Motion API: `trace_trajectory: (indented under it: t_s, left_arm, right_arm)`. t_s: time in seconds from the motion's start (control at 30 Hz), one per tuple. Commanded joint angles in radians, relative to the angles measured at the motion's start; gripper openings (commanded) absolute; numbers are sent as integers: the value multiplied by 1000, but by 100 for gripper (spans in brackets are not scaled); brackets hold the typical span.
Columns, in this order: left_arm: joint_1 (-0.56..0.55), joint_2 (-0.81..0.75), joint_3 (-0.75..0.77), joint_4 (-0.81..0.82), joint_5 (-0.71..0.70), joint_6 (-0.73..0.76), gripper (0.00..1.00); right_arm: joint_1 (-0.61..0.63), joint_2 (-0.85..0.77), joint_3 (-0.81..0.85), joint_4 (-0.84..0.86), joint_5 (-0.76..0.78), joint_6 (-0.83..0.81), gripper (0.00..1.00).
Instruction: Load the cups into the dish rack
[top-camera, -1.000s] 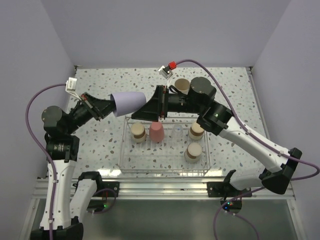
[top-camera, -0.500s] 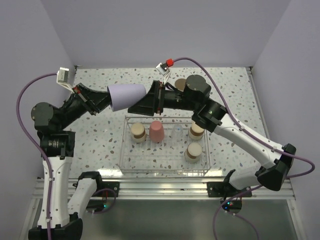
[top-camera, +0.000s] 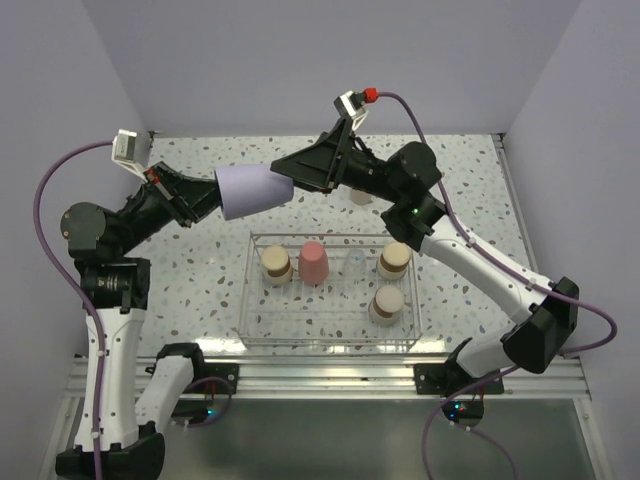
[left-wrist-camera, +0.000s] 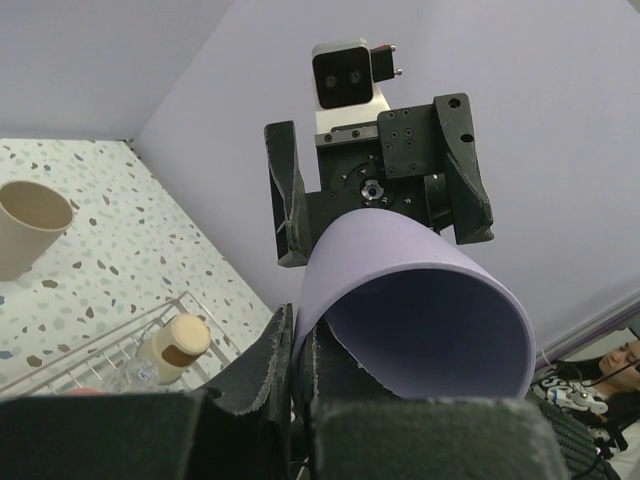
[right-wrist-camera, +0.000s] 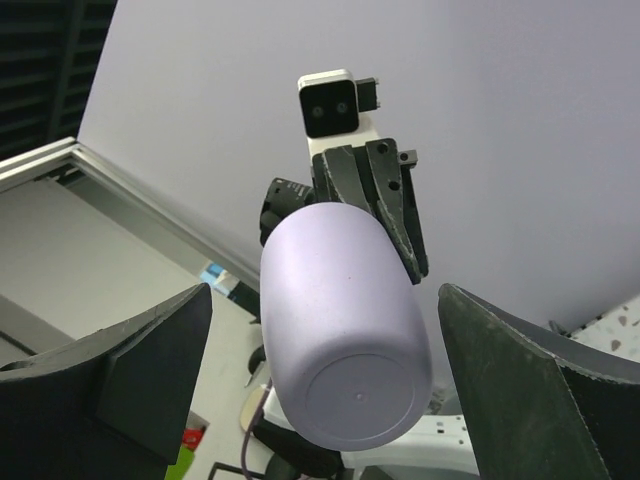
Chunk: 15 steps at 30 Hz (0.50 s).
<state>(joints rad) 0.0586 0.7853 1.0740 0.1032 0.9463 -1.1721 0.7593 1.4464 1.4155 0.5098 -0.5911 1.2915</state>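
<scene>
My left gripper (top-camera: 213, 196) is shut on the rim of the lavender cup (top-camera: 255, 190) and holds it on its side, high above the table. One finger is inside the cup (left-wrist-camera: 420, 310) and one outside. My right gripper (top-camera: 285, 163) is open, its fingers on either side of the cup's base (right-wrist-camera: 345, 330) without touching. The dish rack (top-camera: 255, 330) holds the red-pink cup (top-camera: 313, 262), three cream cups (top-camera: 276, 265) (top-camera: 393, 260) (top-camera: 386, 302) and the clear cup (top-camera: 355, 262). The beige cup (top-camera: 360, 196) stands behind the rack, partly hidden by my right arm.
The beige cup (left-wrist-camera: 30, 215) stands upright on the speckled table (top-camera: 190, 270). Walls close the table at the back and both sides. A metal rail (top-camera: 320, 375) runs along the near edge.
My right gripper has risen and tilted upward, staying open by the cup's base. My left gripper has lifted the lavender cup slightly up.
</scene>
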Motion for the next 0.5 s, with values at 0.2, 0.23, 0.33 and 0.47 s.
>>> trace_trajectory:
  t_s: [0.2,0.23,0.33,0.47]
  left_arm:
    - [0,14,-2,107,-14,-41,0]
    - [0,15,-3,107,-14,-41,0]
    - [0,19,-9,116,-27,-43,0]
    - [1,22,-13,110,-63,-35,0]
  right_arm:
    - [6,0,2,89,-24,48,98]
    - [6,0,3,78,-29,40,98]
    - [8,-3,13,50,-58,25,98]
    - [11,6,42,18,-99,11,98]
